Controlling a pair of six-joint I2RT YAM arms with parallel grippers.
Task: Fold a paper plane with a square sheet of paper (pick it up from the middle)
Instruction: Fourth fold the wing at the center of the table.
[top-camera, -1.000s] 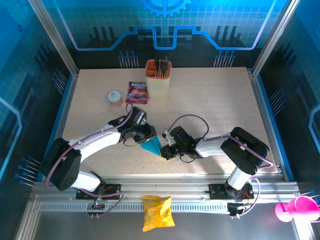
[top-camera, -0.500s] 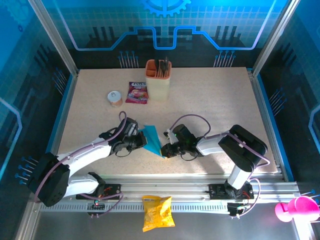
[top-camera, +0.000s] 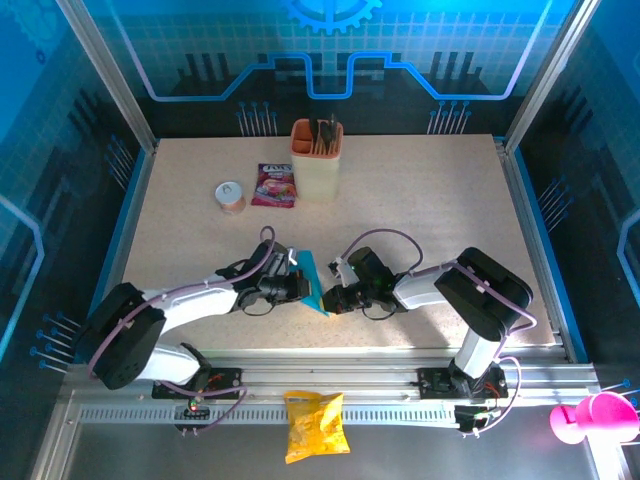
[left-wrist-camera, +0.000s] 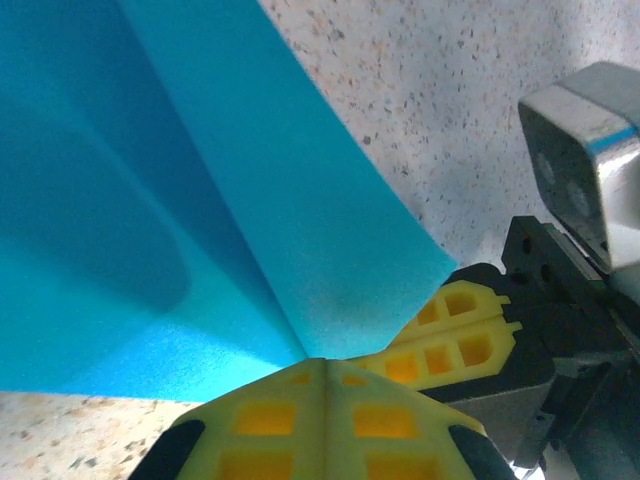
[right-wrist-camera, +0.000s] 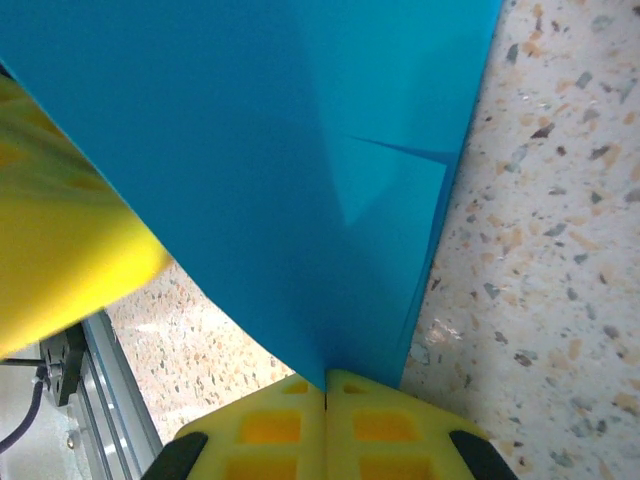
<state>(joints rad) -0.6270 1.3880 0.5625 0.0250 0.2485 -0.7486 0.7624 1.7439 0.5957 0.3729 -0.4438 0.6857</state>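
A second ago my left fingers (left-wrist-camera: 285, 405) stood partly apart, just up-left of the folded blue paper (top-camera: 314, 283). They closed and ended up shut right by the paper. Midway through, my left arm swung out toward the near-left corner of the desk (top-camera: 430, 190), then came back in. That left the fingers a little nearer the front edge and closer to my right fingers (right-wrist-camera: 285, 425) than they began. The paper had first shown as a broad wedge between us. It lengthened, then turned into a narrow, almost edge-on strip.
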